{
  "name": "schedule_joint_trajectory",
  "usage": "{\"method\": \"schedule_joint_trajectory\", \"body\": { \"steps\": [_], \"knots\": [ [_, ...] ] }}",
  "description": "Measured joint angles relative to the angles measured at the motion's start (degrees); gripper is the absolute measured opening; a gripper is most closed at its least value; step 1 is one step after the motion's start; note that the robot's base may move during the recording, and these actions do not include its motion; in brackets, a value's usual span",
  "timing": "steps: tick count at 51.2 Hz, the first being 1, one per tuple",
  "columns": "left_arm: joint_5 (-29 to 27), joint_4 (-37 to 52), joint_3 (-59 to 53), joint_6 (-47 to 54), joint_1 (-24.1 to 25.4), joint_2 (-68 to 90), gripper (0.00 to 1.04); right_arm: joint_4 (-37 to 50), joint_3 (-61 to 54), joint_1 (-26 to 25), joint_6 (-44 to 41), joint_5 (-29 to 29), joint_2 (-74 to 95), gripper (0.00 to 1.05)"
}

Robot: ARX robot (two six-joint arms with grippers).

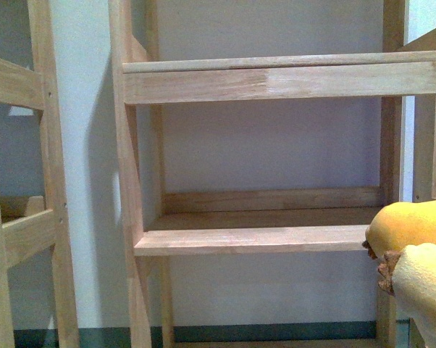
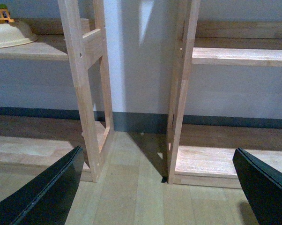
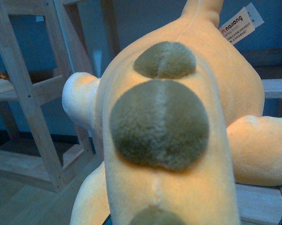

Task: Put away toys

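We see a wooden shelf (image 1: 254, 239) straight ahead against a pale wall (image 1: 269, 145), its boards bare in the front view. At the lower right edge of that view a plump orange-yellow toy (image 1: 413, 232) pokes in, with a paler yellow limb below its rounded body. It sits level with the right end of the middle board and overlaps it; we cannot tell whether it touches the wood. In the right wrist view the toy (image 3: 178, 140) fills most of the picture, very close to the camera, with round olive-brown spots (image 3: 159, 124) down its middle, stubby limbs out to both sides and a white tag (image 3: 239, 23) near its far end. The right gripper is hidden by the toy, so we cannot tell whether its jaws are clenched on it. The left gripper (image 2: 158, 152) hangs low over the wooden floor (image 2: 131, 197), its black fingers (image 2: 52, 192) spread wide and released, holding nothing. Beyond it stand two shelf posts, and a cream bowl (image 2: 10, 33) rests on a board of the neighbouring shelf.
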Motion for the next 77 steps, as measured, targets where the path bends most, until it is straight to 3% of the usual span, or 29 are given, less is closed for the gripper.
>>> {"method": "schedule_joint_trajectory", "body": {
  "steps": [38, 45, 52, 59, 77],
  "knots": [
    [0.0, 0.0, 0.0, 0.0, 0.0, 0.0, 0.99, 0.0, 0.0, 0.0, 0.0, 0.0, 0.0, 0.07],
    [0.0, 0.0, 0.0, 0.0, 0.0, 0.0, 0.99, -8.3, 1.7, -3.5, -3.1, -5.9, 1.9, 0.07],
    [0.0, 0.0, 0.0, 0.0, 0.0, 0.0, 0.99, -8.5, 4.2, -8.3, -3.3, -8.2, 5.8, 0.07],
    [0.0, 0.0, 0.0, 0.0, 0.0, 0.0, 0.99, -4.4, 15.9, -12.9, -3.0, -8.9, 11.5, 0.07],
    [0.0, 0.0, 0.0, 0.0, 0.0, 0.0, 0.99, -0.1, 42.9, -7.0, -3.8, -6.4, 30.6, 0.07]
  ]
}}
